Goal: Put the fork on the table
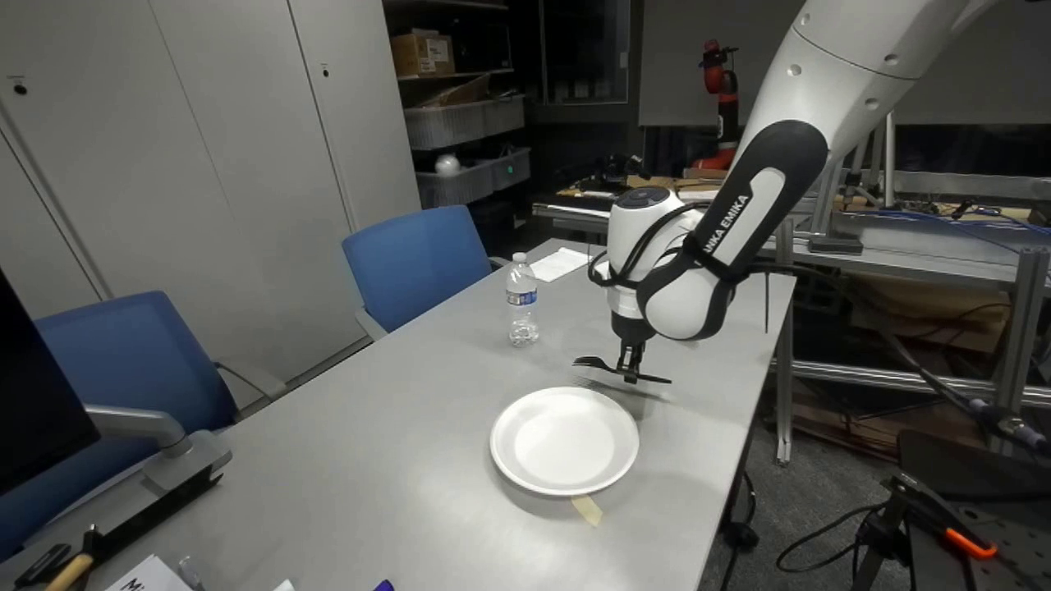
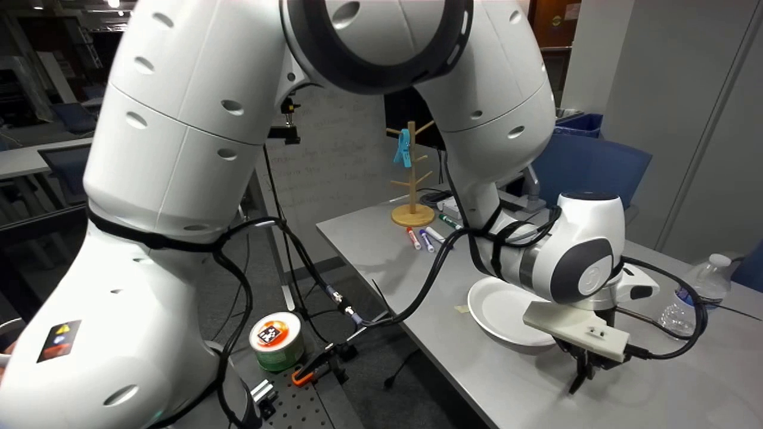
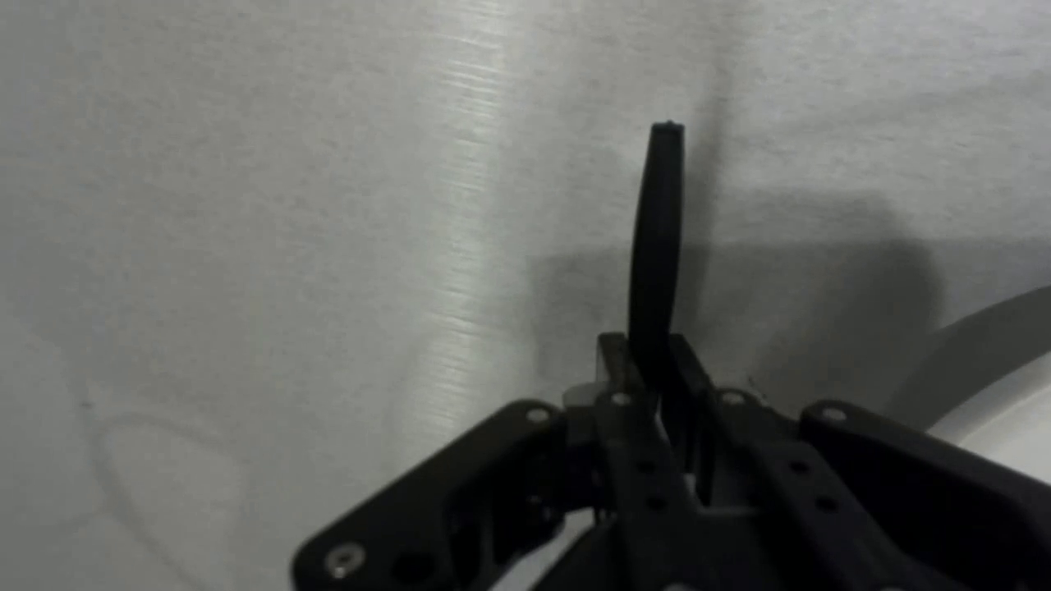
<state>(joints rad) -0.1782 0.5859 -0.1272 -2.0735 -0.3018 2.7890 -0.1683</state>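
Note:
My gripper (image 1: pixel 631 376) is shut on the black fork (image 1: pixel 598 364), which it grips partway along its length. The fork lies roughly level just above the light grey table (image 1: pixel 369 460), and its shadow falls on the top below. In the wrist view the slender end of the fork (image 3: pixel 657 222) sticks out past the fingertips of the gripper (image 3: pixel 651 353); the rest of it is hidden by the fingers. Only a short dark piece of the fork (image 2: pixel 576 384) shows under the gripper (image 2: pixel 587 364) in an exterior view.
A white round plate (image 1: pixel 564 441) sits on the table close beside the gripper. Behind it stands a clear water bottle (image 1: pixel 522 304). Several markers (image 2: pixel 427 240) and a wooden stand (image 2: pixel 412 214) are toward one end. Blue chairs (image 1: pixel 419 267) line the long edge.

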